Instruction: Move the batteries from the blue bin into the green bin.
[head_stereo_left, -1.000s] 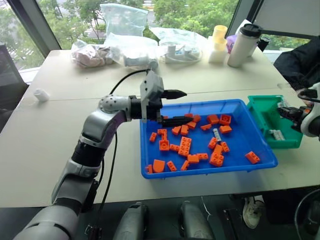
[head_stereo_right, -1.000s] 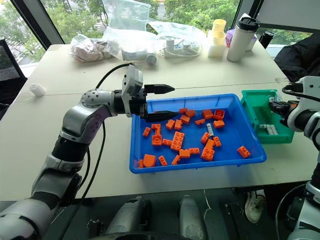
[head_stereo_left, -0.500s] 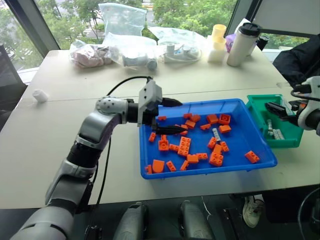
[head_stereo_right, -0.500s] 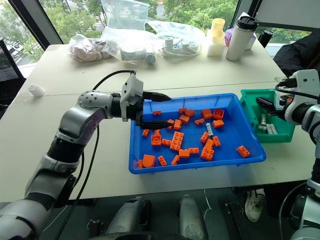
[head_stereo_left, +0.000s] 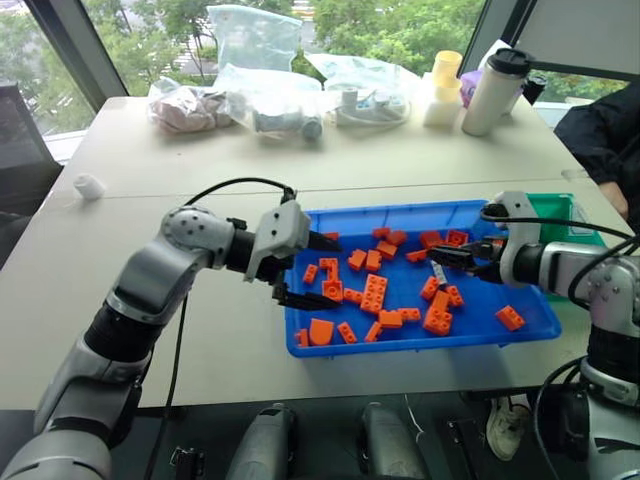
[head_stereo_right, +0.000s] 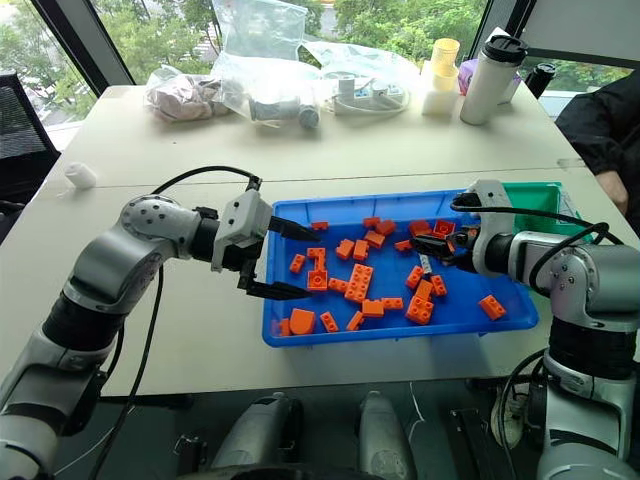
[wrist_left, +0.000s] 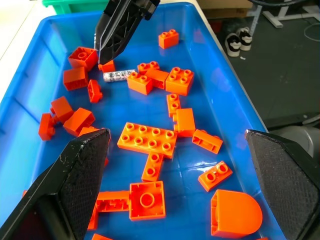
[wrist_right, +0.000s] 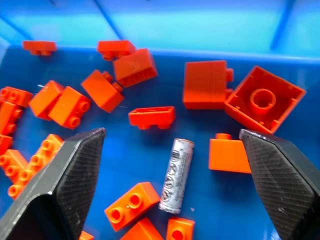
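Over the large shallow bright-blue plastic bin (head_stereo_left: 520, 330), among scattered orange toy bricks (head_stereo_left: 373, 293), the right gripper (wrist_right: 175, 180) is poised with its jaws wide apart, nothing between them; one slim grey-silver battery (wrist_right: 176, 175) lies on the bin floor directly between the spread fingers, beside the bricks; the pick-up step is judged to be in hand; a lowering and a closing on the battery are called for, then carriage to the small teal-green plastic bin (head_stereo_right: 545, 196) just beyond; the left gripper (head_stereo_left: 300, 270) is held open and empty at the bin's left wall.
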